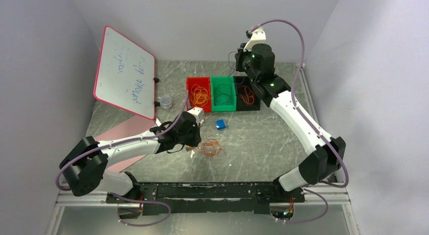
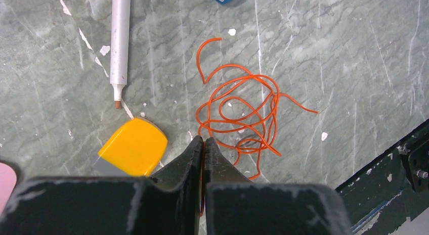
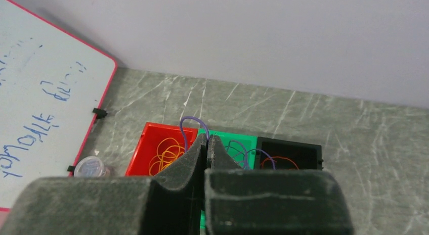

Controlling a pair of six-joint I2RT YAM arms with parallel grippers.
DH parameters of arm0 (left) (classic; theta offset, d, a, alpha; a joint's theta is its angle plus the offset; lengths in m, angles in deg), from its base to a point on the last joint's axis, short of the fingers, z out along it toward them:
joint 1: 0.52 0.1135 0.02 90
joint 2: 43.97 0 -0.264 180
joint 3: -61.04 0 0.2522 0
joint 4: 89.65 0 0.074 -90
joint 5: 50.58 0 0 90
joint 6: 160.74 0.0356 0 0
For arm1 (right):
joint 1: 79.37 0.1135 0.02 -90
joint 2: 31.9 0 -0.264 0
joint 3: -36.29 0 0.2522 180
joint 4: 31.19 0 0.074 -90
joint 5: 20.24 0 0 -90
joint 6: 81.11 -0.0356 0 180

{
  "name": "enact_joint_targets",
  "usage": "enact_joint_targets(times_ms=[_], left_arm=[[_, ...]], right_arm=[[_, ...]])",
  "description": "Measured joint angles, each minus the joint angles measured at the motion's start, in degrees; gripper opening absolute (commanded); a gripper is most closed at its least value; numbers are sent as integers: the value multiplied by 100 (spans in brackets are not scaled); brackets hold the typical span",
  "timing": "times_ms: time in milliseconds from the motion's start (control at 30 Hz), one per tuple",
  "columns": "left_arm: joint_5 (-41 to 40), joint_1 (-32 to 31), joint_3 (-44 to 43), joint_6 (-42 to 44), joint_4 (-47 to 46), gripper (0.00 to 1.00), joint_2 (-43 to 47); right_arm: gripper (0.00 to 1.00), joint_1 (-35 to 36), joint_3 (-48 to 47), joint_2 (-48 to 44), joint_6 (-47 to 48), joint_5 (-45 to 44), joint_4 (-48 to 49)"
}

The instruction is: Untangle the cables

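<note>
Well, in the top external view the tangle of thin red-orange cable (image 1: 211, 148) lies on the grey marbled table (image 1: 263, 139), just beside the left gripper (image 1: 191, 145), which is low over the surface. Farther back three small plastic bins stand in a row, touching: the red bin (image 1: 199, 79), the green bin (image 1: 223, 78) and the black bin (image 1: 243, 108). The right gripper (image 1: 241, 53) is raised high above the table (its fingers are too small here to judge). A white board with a pink frame (image 1: 125, 73) leans at the left.

In the left wrist view the left jaws are clenched, and a thin orange line shows in the seam between them, at the near edge of the tangle. A yellow rounded block (image 2: 134, 146) lies just beside the fingers, and a white marker pen (image 2: 120, 38) lies farther off.

In the right wrist view the right jaws are pressed together on a thin purple cable (image 3: 184, 125), whose loops rise on both sides of the tips, above the green bin. Yellow-orange cable loops (image 3: 167, 151) lie in the red bin, and a red-orange loop (image 3: 278, 161) in the black bin.
</note>
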Motion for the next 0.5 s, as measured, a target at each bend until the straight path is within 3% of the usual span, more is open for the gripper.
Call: enact_joint_targets(times_ms=[500], left_arm=[[-2, 0, 0, 4, 52, 7, 0]], right_arm=[[0, -426, 192, 1049, -363, 857, 492]])
